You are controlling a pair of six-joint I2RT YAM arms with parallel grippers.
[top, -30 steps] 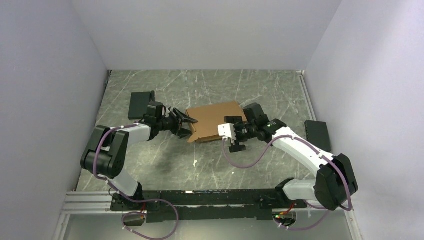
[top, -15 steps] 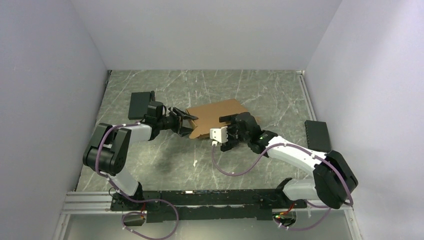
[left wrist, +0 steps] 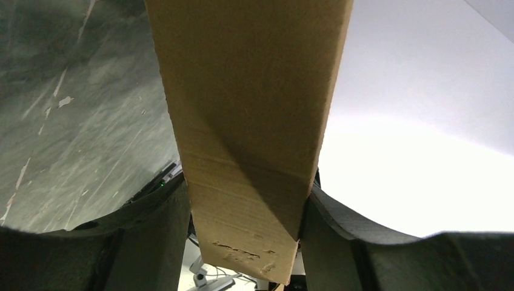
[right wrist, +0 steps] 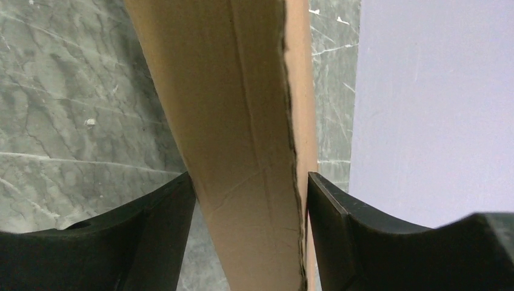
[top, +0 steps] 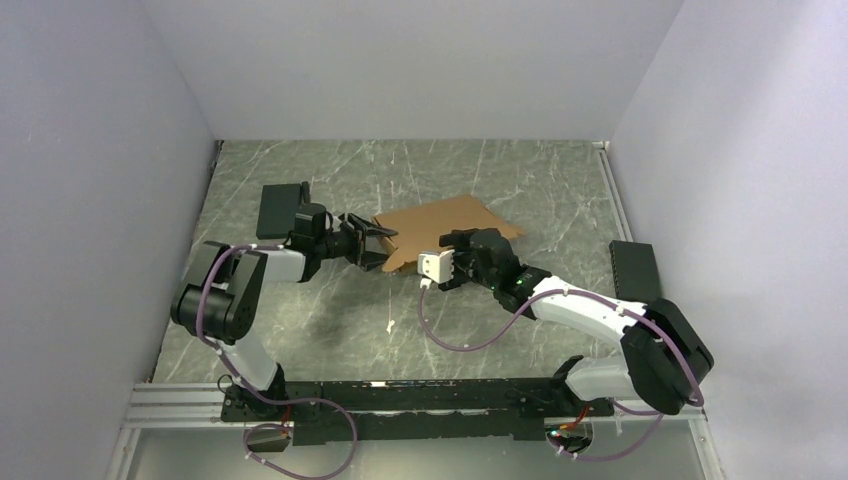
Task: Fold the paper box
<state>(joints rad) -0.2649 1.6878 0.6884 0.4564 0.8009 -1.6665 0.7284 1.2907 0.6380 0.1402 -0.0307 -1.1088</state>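
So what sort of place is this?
Probably a lab robot test cell: plain white walls around a marbled table, left arm and right arm bolted to a rail, one paper box.

The paper box (left wrist: 242, 121) runs off the top of the left wrist frame, and the left hand (left wrist: 245, 193) shows only as dark blurred fingers (left wrist: 139, 242) cut by the bottom edge. From above, the right hand (top: 455, 243) has its fingers in front of the cardboard. Whether they press it is unclear.

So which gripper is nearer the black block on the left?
Left. The left gripper grips the box right of the block; the right gripper is farther right, at the box's near edge.
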